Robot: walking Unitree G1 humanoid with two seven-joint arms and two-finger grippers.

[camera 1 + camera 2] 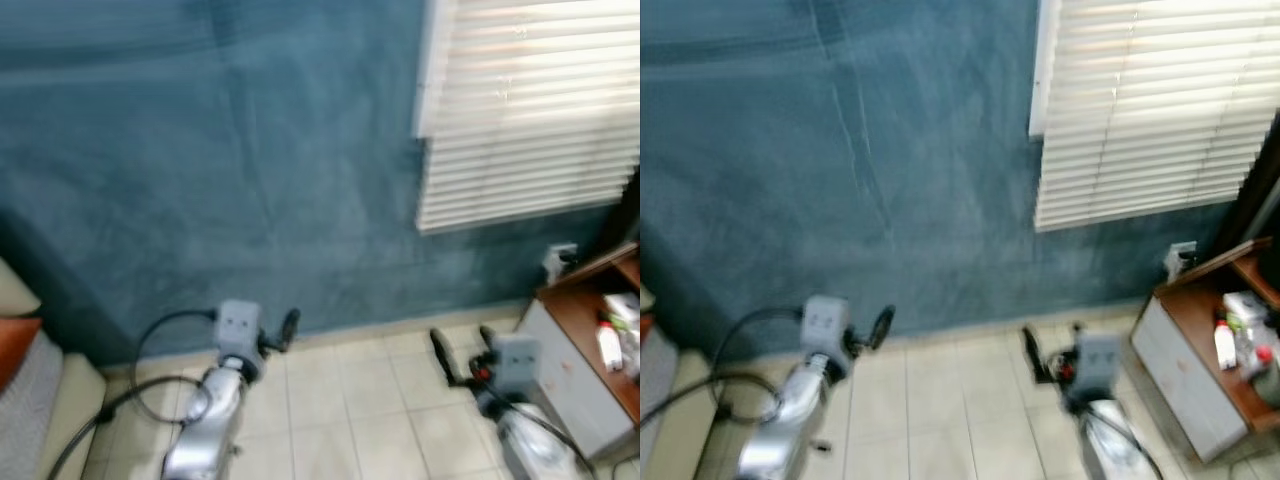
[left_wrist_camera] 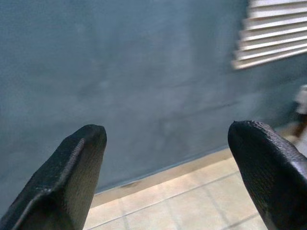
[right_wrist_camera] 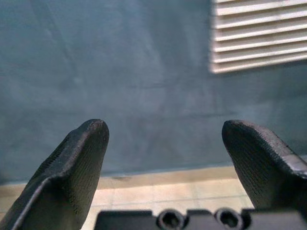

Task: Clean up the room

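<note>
Ahead of us stands a blue-green wall (image 1: 220, 170) with white window blinds (image 1: 530, 110) at the upper right. Our left gripper (image 2: 168, 167) and right gripper (image 3: 165, 165) are both raised over the pale tiled floor (image 1: 350, 400), each with fingers spread wide and holding nothing. At the far right, a wooden table (image 1: 585, 320) carries small bottles and clutter (image 1: 615, 335), too blurred to name. At the near left, we see the edge of a cream sofa (image 1: 45, 400) with an orange cushion (image 1: 15, 345).
</note>
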